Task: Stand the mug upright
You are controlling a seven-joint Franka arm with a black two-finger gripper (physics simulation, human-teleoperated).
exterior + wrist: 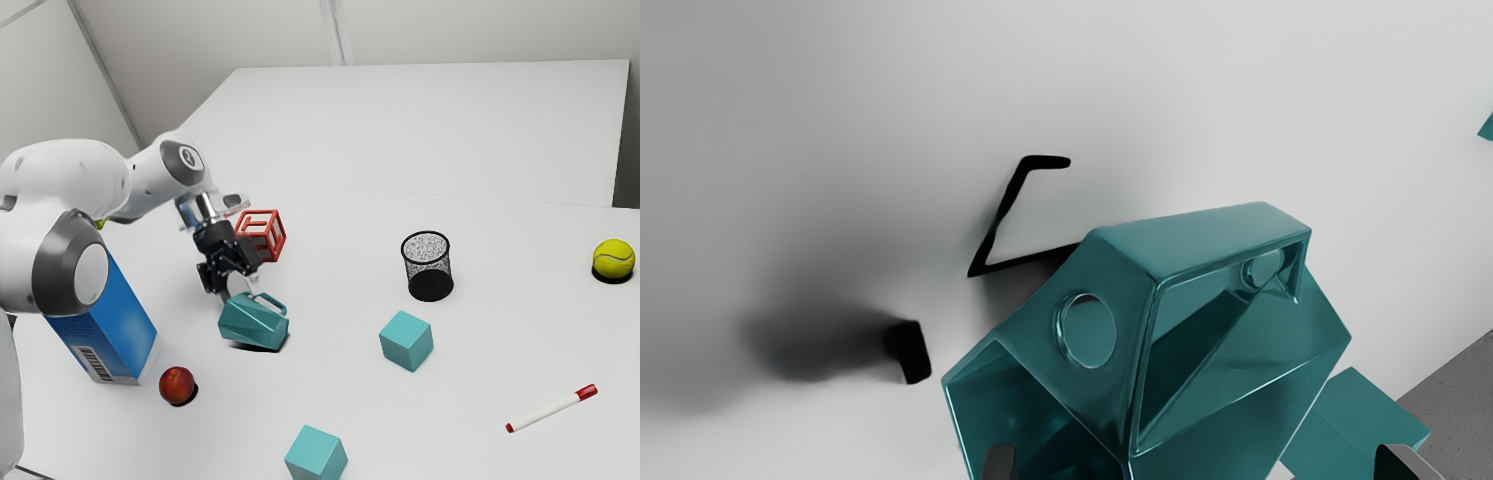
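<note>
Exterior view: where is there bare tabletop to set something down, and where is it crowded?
Bare: between the mesh cup and tennis ball, and between the ball and marker. Crowded: around the tipped mug, among red block, end effector, apple and blue box.

The blue box (122, 318) bears a barcode (95, 364), its print unreadably small.

Three cubes (406, 341) and one each of mug (252, 322), carton (118, 325), fruit (177, 384), basket (428, 277), ball (613, 258), marker (552, 408).
</note>
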